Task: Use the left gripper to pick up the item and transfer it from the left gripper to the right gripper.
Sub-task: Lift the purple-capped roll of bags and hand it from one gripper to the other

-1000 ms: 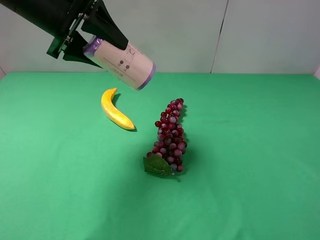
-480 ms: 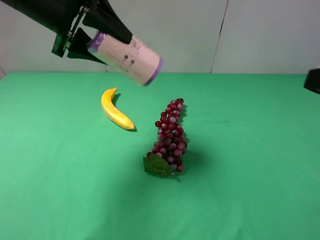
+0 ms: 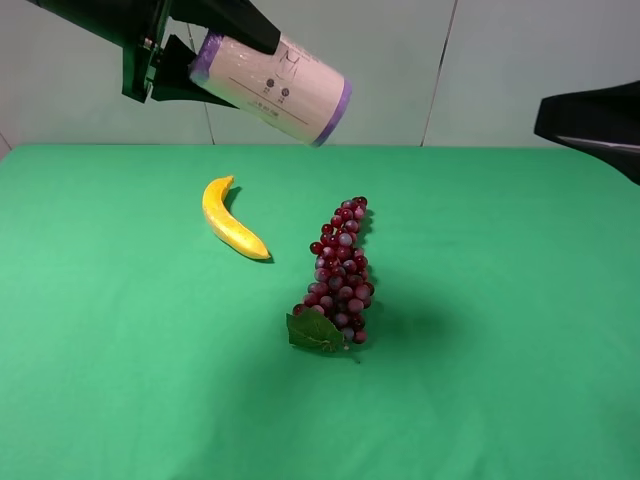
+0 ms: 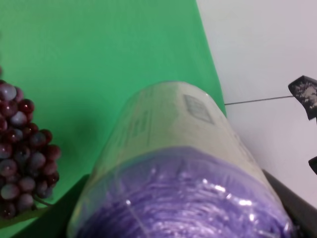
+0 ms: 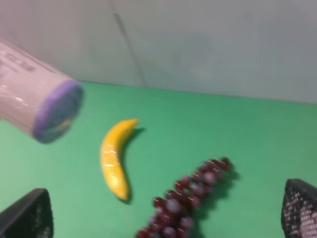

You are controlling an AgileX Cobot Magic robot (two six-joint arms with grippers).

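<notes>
The item [image 3: 278, 88], a roll with purple ends and a cream label, is held in the air at the top left, tilted with its free end down to the right. My left gripper [image 3: 213, 55] is shut on its left end. The roll fills the left wrist view [image 4: 173, 158], with black jaws at both sides. My right gripper [image 3: 585, 120] reaches in from the right edge, well apart from the roll. In the right wrist view its fingers [image 5: 27, 218] stand wide open and empty, and the roll [image 5: 37, 104] shows ahead.
A yellow banana [image 3: 232, 220] and a bunch of red grapes [image 3: 340, 275] with a green leaf lie on the green table [image 3: 500, 350], below the roll. A grey wall stands behind.
My left gripper has carried the roll up and to the right. My right gripper has come into view from the right edge.
</notes>
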